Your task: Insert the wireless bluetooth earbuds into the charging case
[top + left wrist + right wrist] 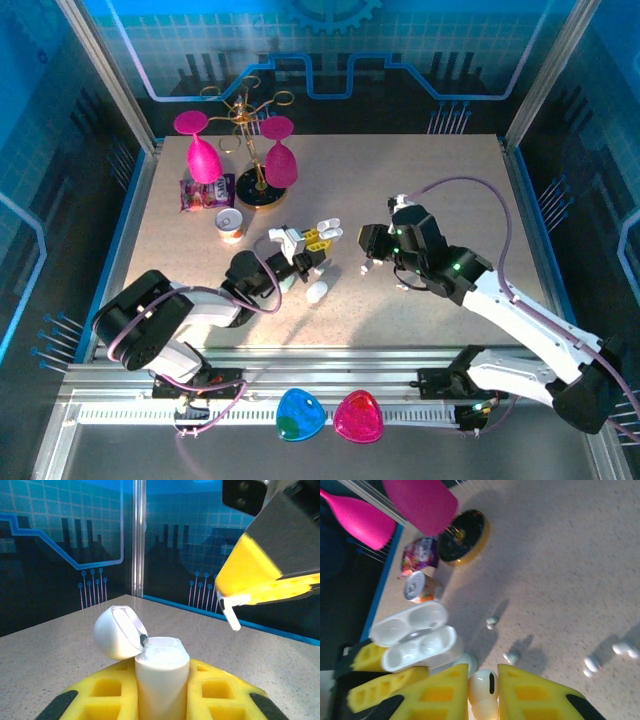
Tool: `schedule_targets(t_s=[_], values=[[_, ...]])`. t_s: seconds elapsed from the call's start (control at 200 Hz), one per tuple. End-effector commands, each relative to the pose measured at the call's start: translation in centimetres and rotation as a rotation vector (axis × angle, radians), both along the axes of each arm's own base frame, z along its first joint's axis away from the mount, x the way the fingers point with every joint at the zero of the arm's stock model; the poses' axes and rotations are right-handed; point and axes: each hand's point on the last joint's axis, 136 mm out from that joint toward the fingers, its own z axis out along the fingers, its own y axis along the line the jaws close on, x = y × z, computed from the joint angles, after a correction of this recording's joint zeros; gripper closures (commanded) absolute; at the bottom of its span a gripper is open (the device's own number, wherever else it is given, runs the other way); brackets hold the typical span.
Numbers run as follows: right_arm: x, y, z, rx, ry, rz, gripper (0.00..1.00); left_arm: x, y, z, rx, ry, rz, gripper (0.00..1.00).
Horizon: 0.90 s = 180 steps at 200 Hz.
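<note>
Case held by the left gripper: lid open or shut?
Open. The charging case lid is swung back, leaving its wells exposed.

Near the table's (420, 180) far left corner: gold rack (250, 115) hung with two pink glasses (202, 155) (281, 165), purple packet (206, 192) and small can (231, 224) beside it. Off the near edge: blue shell (300, 414), pink shell (358, 417).

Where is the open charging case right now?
In the left wrist view, the charging case stands clamped between the yellow fingers of the left gripper, lid open.

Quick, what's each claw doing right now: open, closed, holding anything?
Left claw: closed on the charging case, whose lid is open.
Right claw: closed on one white earbud.
</note>
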Motion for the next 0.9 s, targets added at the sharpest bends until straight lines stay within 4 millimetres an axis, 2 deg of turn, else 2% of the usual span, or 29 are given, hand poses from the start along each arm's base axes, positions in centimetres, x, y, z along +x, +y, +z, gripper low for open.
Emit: schedule_targets(t_s=[0.0, 0.365, 0.895], values=[[0.7, 0.7, 2.7, 0.031, -0.120, 0.002, 0.82, 0.1, -0.6, 1.8, -0.064, -0.007, -0.008, 0.96], [1.2, 2.2, 4.4, 0.073, -0.184, 0.042, 0.82, -1.3, -1.9, 2.7, -0.103, 0.014, -0.084, 0.96], [1.5, 3.2, 2.5, 0.068, -0.141, 0.063, 0.82, -1.6, -1.5, 4.7, -0.151, -0.006, -0.083, 0.96]])
